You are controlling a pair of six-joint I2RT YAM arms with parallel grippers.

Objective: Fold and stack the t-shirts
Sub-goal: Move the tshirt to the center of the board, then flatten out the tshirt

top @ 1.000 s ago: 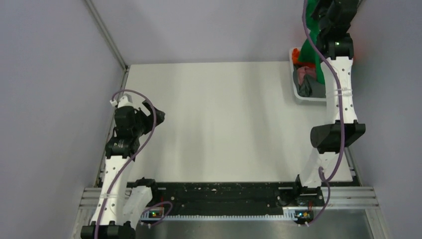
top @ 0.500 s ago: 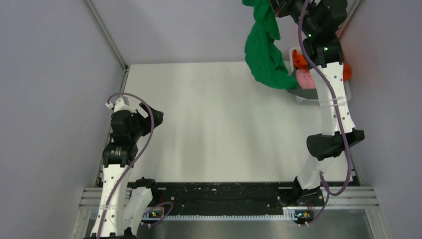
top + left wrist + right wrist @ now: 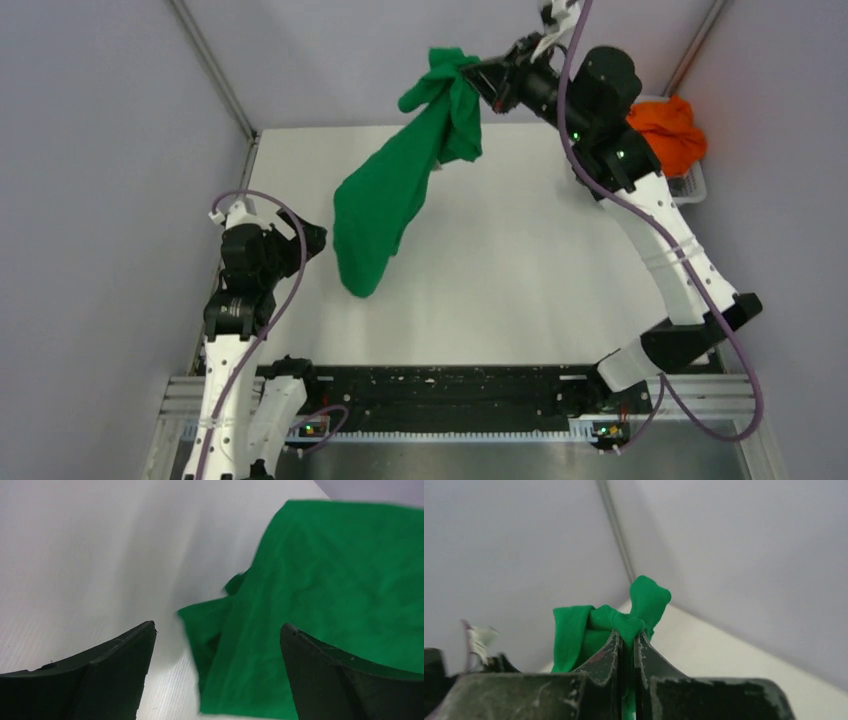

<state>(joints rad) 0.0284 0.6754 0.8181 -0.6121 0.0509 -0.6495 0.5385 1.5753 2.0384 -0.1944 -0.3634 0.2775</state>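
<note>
My right gripper (image 3: 485,72) is shut on a bunched part of the bright green t-shirt (image 3: 390,200) and holds it high above the table's far middle. The shirt hangs down and to the left, its lower end near the table's left side. In the right wrist view the green cloth (image 3: 609,622) is pinched between the closed fingertips (image 3: 628,636). My left gripper (image 3: 312,232) is open and empty at the left edge; in its wrist view (image 3: 217,630) the green shirt (image 3: 325,595) hangs just ahead, right of centre. An orange t-shirt (image 3: 668,130) lies in the basket.
The white lattice basket (image 3: 692,180) stands at the table's far right corner, mostly hidden by the orange shirt and my right arm. The white table (image 3: 520,280) stretches between the arms. Grey walls close in on left, right and back.
My right arm has swung left from over the basket, carrying the green shirt out above the table. The shirt now hangs toward my left gripper. The left arm has barely moved.
</note>
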